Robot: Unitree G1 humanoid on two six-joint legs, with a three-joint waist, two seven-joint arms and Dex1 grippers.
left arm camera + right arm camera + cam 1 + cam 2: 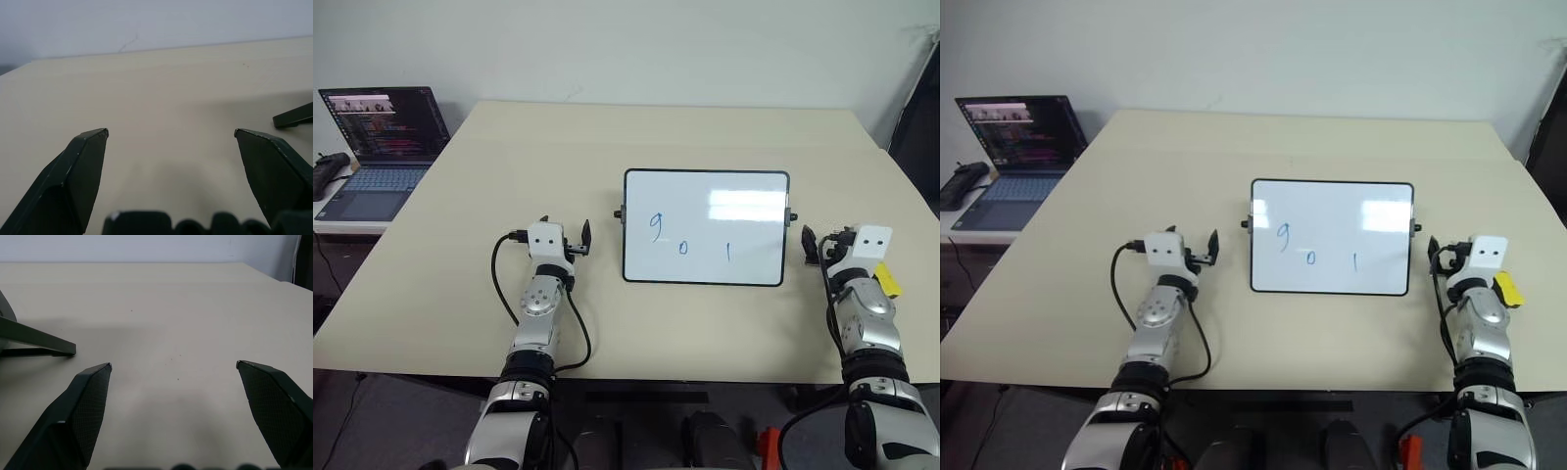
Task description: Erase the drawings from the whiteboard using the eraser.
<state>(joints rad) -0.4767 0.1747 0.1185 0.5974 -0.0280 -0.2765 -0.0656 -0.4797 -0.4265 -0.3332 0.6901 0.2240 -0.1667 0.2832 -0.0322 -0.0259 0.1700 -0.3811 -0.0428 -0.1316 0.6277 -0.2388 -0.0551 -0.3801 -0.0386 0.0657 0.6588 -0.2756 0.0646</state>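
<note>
Yellow eraser (887, 279), light and firm by its look, lies beside the right gripper (173, 366); grip its long sides; both grippers, left (171, 132) included, gape empty

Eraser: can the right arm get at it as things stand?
Probably yes. The yellow eraser lies on the table just outside the right gripper, whose jaws stand open and empty; nothing lies between them.

Blue drawings (682, 238), yellow eraser (887, 278)
</note>
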